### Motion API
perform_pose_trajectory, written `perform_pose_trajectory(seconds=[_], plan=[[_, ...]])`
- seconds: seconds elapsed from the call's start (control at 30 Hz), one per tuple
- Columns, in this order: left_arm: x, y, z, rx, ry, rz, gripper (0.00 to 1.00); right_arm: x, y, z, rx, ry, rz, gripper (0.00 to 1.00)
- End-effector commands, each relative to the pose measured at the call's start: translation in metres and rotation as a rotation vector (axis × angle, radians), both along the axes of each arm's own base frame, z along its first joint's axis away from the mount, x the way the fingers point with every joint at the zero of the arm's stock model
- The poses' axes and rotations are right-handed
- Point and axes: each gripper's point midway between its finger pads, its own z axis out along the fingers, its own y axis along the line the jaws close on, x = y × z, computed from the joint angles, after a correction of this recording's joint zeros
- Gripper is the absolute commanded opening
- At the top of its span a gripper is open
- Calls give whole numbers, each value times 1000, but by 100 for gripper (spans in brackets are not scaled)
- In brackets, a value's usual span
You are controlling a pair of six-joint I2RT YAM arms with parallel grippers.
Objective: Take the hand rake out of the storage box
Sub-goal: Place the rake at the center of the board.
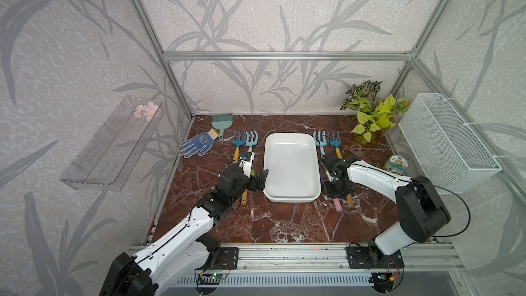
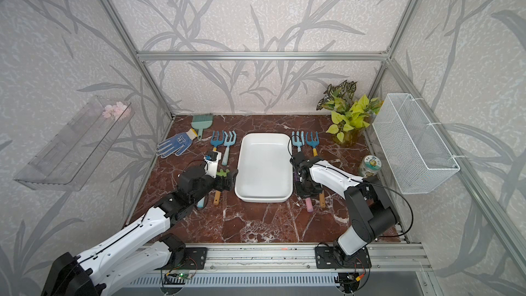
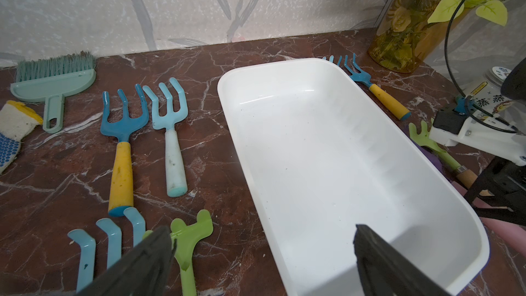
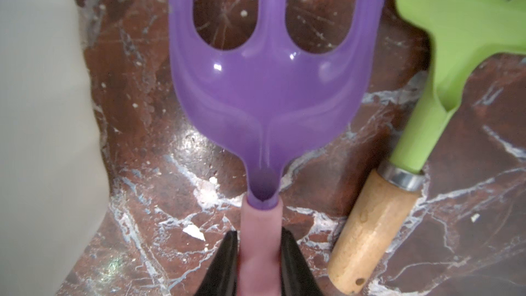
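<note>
The white storage box (image 1: 290,166) (image 2: 264,166) (image 3: 313,152) stands mid-table and holds nothing. A purple hand rake (image 4: 267,81) with a pink handle (image 1: 338,205) (image 2: 308,205) lies outside it, low over the marble by the box's right side (image 4: 42,109). My right gripper (image 4: 259,234) (image 1: 337,192) is shut on that pink handle just behind the head. My left gripper (image 3: 263,229) (image 1: 257,182) hangs open across the box's left rim, one finger over the box and one over the table, holding nothing.
Right of the purple rake lies a green rake with a wooden handle (image 4: 455,38). Under my left arm lie a green rake (image 3: 190,237) and a light-blue rake (image 3: 111,237). Blue rakes (image 1: 238,138) (image 1: 334,138) flank the box. Brush (image 1: 222,122), glove (image 1: 196,145), plant (image 1: 370,109), jar (image 1: 395,163), wire basket (image 1: 444,143).
</note>
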Motion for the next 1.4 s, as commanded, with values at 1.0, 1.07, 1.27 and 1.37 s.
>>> perform_pose_trajectory(seconds=[1.0, 1.07, 1.27, 1.37], plan=[[-1, 0, 0, -3, -11, -2, 100, 20, -2, -21, 85, 35, -93, 7], [0, -1, 1, -4, -12, -2, 100, 19, -4, -21, 92, 35, -99, 7], [0, 0, 0, -2, -10, -1, 100, 18, 2, -21, 130, 36, -97, 11], [-1, 0, 1, -4, -13, 1, 100, 18, 3, -23, 135, 37, -94, 13]])
